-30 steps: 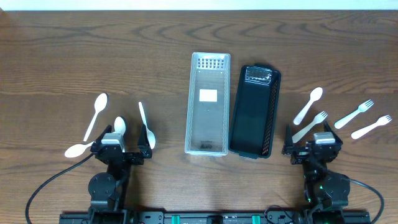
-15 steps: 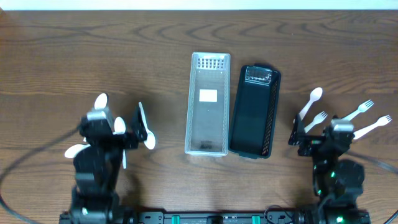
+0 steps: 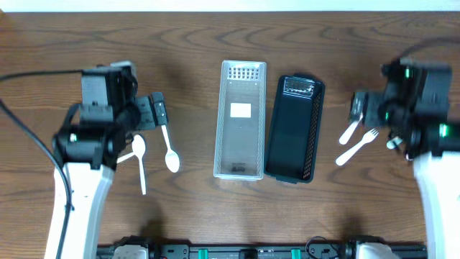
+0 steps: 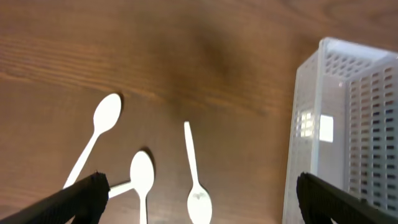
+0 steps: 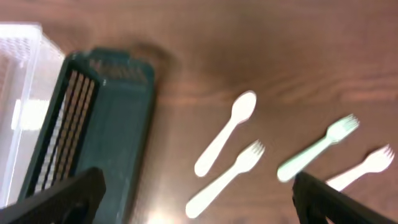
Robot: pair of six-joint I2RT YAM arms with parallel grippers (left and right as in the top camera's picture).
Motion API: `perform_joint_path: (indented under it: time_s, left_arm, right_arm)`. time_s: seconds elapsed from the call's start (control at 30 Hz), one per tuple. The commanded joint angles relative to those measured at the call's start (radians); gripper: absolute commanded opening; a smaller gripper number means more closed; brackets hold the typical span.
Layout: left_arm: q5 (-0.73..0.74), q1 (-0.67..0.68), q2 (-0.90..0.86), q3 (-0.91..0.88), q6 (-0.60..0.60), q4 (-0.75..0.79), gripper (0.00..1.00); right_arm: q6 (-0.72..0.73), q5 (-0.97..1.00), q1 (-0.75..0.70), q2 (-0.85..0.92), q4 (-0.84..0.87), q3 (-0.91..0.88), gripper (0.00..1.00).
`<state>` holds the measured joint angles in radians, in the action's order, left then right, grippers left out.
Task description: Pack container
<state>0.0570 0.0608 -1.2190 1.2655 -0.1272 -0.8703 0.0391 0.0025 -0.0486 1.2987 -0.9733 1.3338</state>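
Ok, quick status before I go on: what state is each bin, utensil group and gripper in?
white bin: upright, empty, label on its floor.
black bin: upright, empty.
left spoons: four, flat on the table, not packed.
right spoon: flat on the table, not packed.
forks: three, flat on the table, not packed.
left gripper: open, holding nothing, above the spoons.
right gripper: open, holding nothing.

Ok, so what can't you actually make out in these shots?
Overhead: the left arm covers some spoons; the right arm mostly covers two forks.
Left wrist: the bottom edge cuts two spoons, and the right edge cuts the clear bin.
Right wrist: blurred, so the fork tines can't be counted; the bottom edge cuts the black bin.
Both wrist views: only the tips of the jaws show, at the lower corners.
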Motion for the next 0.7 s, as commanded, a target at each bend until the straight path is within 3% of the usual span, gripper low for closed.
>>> perform_joint_path:
  time_s: [0.0, 0.07, 0.1, 0.13, 0.2, 0.3, 0.43, 0.57, 0.67]
  left_arm:
    - [0.029, 0.002, -0.012, 0.04, 0.029, -0.019, 0.98]
    - [0.028, 0.002, -0.012, 0.04, 0.029, -0.019, 0.98]
    - [0.028, 0.001, -0.012, 0.04, 0.029, -0.019, 0.98]
    - [0.028, 0.002, -0.013, 0.04, 0.029, -0.019, 0.98]
    - [0.028, 0.002, -0.017, 0.04, 0.029, -0.019, 0.99]
    - [0.028, 0.002, -0.024, 0.04, 0.029, -0.022, 0.82]
    - [0.028, 0.002, -0.029, 0.04, 0.029, -0.031, 0.63]
    - [0.028, 0.002, -0.029, 0.04, 0.029, -0.031, 0.38]
    - [0.028, 0.002, -0.029, 0.04, 0.029, -0.031, 0.28]
  right_arm:
    - [-0.018, -0.023, -0.01, 0.106, -0.049, 0.108, 0.96]
    - [-0.018, -0.012, -0.01, 0.146, -0.032, 0.111, 0.47]
    - [-0.018, -0.005, -0.01, 0.166, -0.023, 0.111, 0.27]
    - [-0.018, -0.002, -0.01, 0.185, -0.017, 0.111, 0.19]
    - [-0.018, 0.001, -0.01, 0.23, -0.01, 0.111, 0.15]
    - [-0.018, 0.001, -0.01, 0.316, -0.006, 0.11, 0.01]
    - [-0.017, 0.0, -0.01, 0.423, -0.007, 0.11, 0.01]
    - [-0.01, -0.001, -0.009, 0.51, -0.006, 0.11, 0.01]
    - [-0.011, -0.013, -0.009, 0.549, -0.006, 0.111, 0.01]
